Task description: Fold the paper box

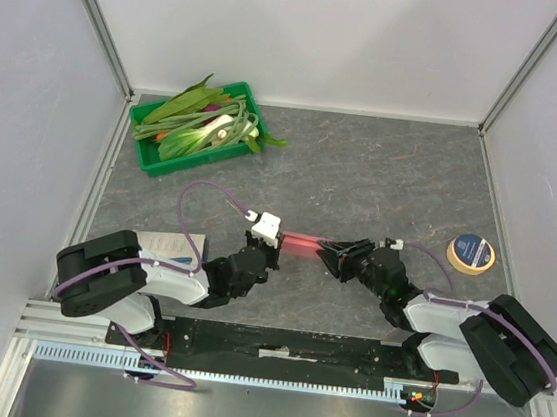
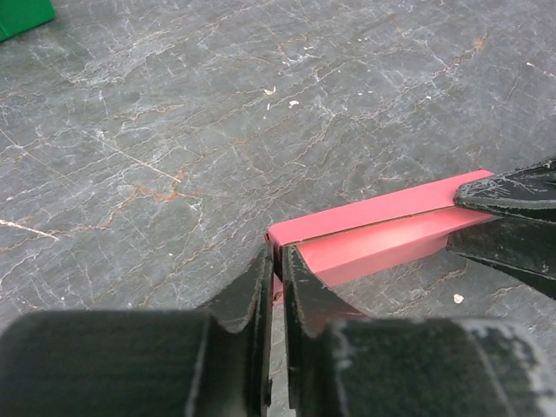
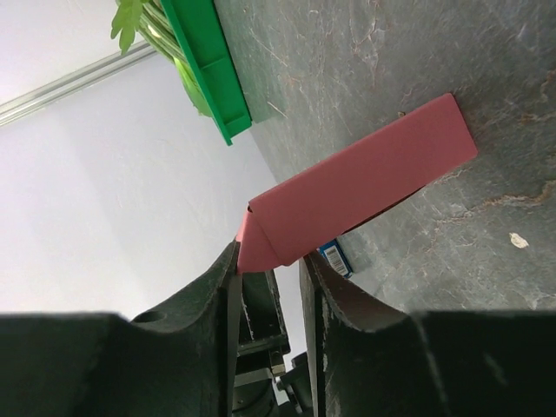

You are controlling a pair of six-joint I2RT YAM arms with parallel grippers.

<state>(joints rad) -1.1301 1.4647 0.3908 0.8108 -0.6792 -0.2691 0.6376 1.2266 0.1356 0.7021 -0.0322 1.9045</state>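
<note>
Left gripper (image 2: 276, 261): fingers are pressing almost together, pinching the thin left edge of the box (image 2: 373, 233).
Right gripper (image 3: 270, 259): jaws are standing partly apart and gripping the box's right end, a finger pressing on each side of its folded tip.
Box: it is held up in the air as a long, narrow pink box, spanning the gap between the two grippers over the near middle of the table (image 1: 364, 168).
Tray (image 1: 152, 166): it is sitting at the far left corner, well apart from the box, holding greens (image 1: 193, 118).
Tape roll (image 1: 472, 253): it is lying flat near the right edge, beside the right arm.
Booklet (image 1: 168, 247): it is peeking out from under the left arm.
</note>
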